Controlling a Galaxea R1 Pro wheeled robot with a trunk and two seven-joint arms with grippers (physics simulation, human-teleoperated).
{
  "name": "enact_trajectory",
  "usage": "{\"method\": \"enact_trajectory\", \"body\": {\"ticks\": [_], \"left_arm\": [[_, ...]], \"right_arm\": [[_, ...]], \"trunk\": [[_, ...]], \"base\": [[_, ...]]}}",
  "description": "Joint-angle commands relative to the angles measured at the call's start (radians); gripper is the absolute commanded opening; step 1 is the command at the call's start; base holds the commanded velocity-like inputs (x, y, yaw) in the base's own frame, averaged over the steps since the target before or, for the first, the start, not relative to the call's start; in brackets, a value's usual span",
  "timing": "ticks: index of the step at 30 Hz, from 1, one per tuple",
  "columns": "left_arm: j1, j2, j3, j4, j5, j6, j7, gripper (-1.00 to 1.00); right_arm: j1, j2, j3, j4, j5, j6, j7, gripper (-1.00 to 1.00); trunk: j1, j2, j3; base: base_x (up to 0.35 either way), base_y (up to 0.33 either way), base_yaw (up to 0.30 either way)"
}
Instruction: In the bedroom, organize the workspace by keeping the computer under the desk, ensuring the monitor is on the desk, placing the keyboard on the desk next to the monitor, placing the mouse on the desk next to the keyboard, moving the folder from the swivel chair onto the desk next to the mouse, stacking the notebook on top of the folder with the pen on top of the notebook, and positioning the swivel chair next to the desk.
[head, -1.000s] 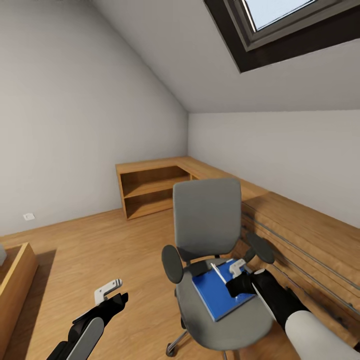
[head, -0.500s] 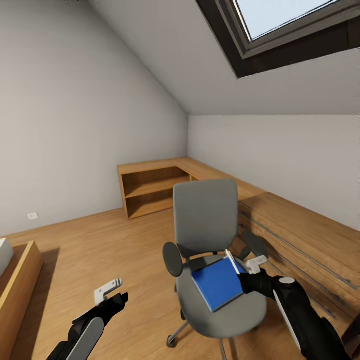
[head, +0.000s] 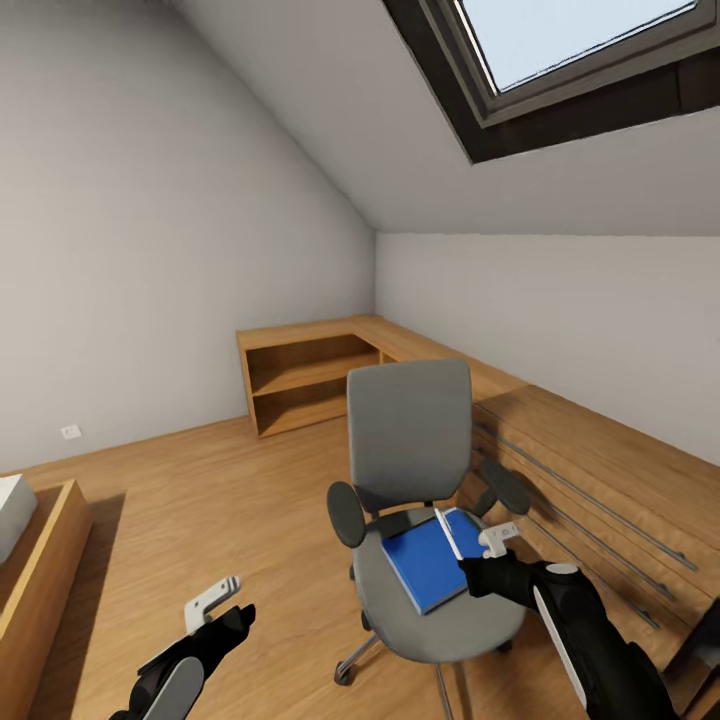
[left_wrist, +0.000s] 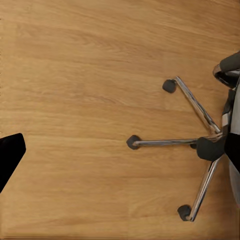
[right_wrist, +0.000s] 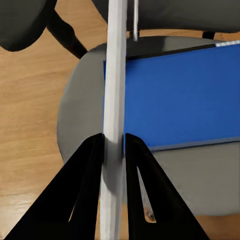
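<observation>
The blue folder (head: 432, 557) is lying flat on the grey seat of the swivel chair (head: 410, 440), tilted a little across it. Over it, the right gripper (right_wrist: 114, 145) is pinching a thin white rod between its closed fingers (right_wrist: 90, 165); judging by its colour and slimness, it is probably the pen, though the pictures are not settling that. In the head view that white rod is slanting over the folder's right part, towards its far edge.

The left gripper (head: 215, 610) is hanging low over the wooden floor (left_wrist: 75, 75), well apart from the chair; its fingers are too poorly shown to tell whether they are open or closed. The left wrist view is looking down on the chair's chrome star base (left_wrist: 197, 145) and casters.

As for progress, the folder is not yet moved off the seat, so that step and the stacking on top of it are apparently still ahead. The chair is sitting near a long wooden unit (head: 600, 470).

The open wooden shelf (head: 300, 375) in the corner is holding nothing that can be seen.
</observation>
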Motion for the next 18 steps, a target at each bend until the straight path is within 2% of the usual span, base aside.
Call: {"method": "enact_trajectory", "body": {"ticks": [1,7,18], "left_arm": [[0.005,0.001,0.004,-0.004,0.008,0.000,0.007,1.00],[0.021,0.002,0.037,-0.013,0.010,-0.003,0.001,1.00],[0.022,0.001,0.093,-0.016,0.010,-0.003,0.000,1.00]], "right_arm": [[-0.001,0.002,0.004,0.005,0.010,0.002,0.015,-1.00],[0.000,0.007,0.013,0.038,0.010,-0.001,0.050,-1.00],[0.001,0.005,0.012,0.038,0.009,-0.002,0.053,-1.00]], "trunk": [[-0.004,0.007,0.002],[-0.027,0.049,0.021],[-0.069,0.126,0.055]], "base": [[0.000,0.000,0.000],[0.000,0.000,0.000],[0.000,0.000,0.000]]}}
